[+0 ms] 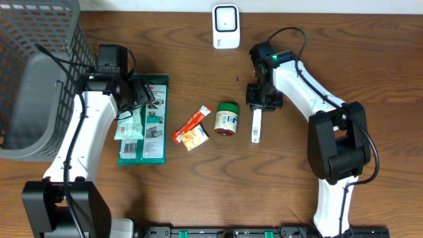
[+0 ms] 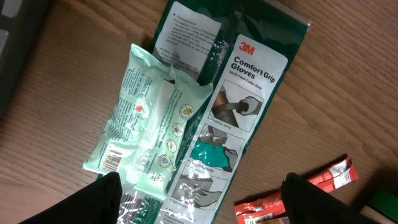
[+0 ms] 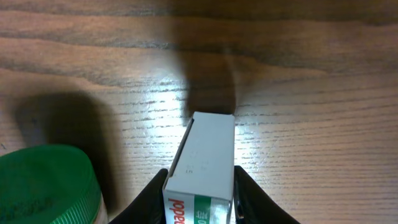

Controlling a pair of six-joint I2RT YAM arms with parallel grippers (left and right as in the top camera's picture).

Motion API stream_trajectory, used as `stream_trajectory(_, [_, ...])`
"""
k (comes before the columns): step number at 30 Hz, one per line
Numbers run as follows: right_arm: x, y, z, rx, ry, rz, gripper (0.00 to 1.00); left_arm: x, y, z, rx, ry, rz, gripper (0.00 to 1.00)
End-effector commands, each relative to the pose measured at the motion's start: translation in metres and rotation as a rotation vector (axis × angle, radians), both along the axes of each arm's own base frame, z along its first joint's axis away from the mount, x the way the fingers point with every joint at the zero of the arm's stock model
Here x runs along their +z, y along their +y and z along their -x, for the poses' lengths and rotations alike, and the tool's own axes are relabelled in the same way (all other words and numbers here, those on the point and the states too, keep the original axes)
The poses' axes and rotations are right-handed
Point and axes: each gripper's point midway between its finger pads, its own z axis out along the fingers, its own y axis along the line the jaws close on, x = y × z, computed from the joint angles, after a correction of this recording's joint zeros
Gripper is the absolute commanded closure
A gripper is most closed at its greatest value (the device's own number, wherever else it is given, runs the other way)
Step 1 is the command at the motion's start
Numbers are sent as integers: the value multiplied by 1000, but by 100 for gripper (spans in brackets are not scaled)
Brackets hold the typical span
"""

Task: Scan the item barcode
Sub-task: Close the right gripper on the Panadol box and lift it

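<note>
Overhead light is glaring off the brown wooden table [image 3: 298, 124], while the white cardboard box [image 3: 205, 168] is blurring close to the lens.

Right pincer [image 1: 258, 108] at white box [image 1: 256, 127]

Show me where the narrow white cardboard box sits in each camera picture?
Overhead: the narrow white cardboard box lies right of centre, under the right gripper.
Left wrist: not in it.
Right wrist: the box is at bottom centre, between the black fingers.
Shared landmark: green-lidded jar, just left of the box in both those views.
</note>
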Motion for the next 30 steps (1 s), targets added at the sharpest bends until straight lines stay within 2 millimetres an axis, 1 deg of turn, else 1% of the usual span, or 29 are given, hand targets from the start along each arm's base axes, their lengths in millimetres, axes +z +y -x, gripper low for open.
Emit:
stream_trajectory(1, [-3, -14, 1, 5, 18, 19, 71, 9, 3, -3, 7, -23, -7, 17])
stream_trajectory(4, [-3, -15, 5, 19, 35, 24, 77, 9, 3, -3, 7, -23, -7, 17])
stream_trajectory(8, [-3, -16, 5, 17, 35, 24, 80, 9, 3, -3, 7, -23, -7, 17])
stream_trajectory(12, [-3, -16, 5, 17, 34, 24, 86, 9, 3, -3, 7, -23, -7, 17])
stream_trajectory(13, [-2, -16, 5, 17, 35, 23, 91, 9, 3, -3, 7, -23, -7, 17])
stream_trajectory(15, [3, -15, 3, 19, 35, 20, 94, 9, 3, -3, 7, -23, -7, 17])
stream_trajectory(16, [6, -14, 2, 31, 30, 19, 94, 9, 3, -3, 7, -23, -7, 17])
stream_trajectory(18, [18, -13, -3, 55, 14, 14, 89, 9, 3, -3, 7, -23, -7, 17])
stream_trajectory(19, [24, -12, -6, 62, 5, 12, 87, 9, 3, -3, 7, -23, -7, 17])
stream_trajectory(23, [56, -9, -18, 78, -57, 1, 86, 9, 3, -3, 7, -24, -7, 17])
stream_trajectory(26, [81, -11, -30, 74, -137, 17, 88, 9, 3, -3, 7, -23, -7, 17])
stream_trajectory(27, [100, -17, -39, 66, -209, 49, 89, 9, 3, -3, 7, -23, -7, 17])
stream_trajectory(28, [108, -20, -42, 62, -242, 60, 92, 9, 3, -3, 7, -23, -7, 17])
stream_trajectory(29, [123, -24, -49, 53, -304, 78, 94, 9, 3, -3, 7, -23, -7, 17])
stream_trajectory(30, [132, -26, -52, 47, -339, 90, 94, 9, 3, -3, 7, -23, -7, 17])
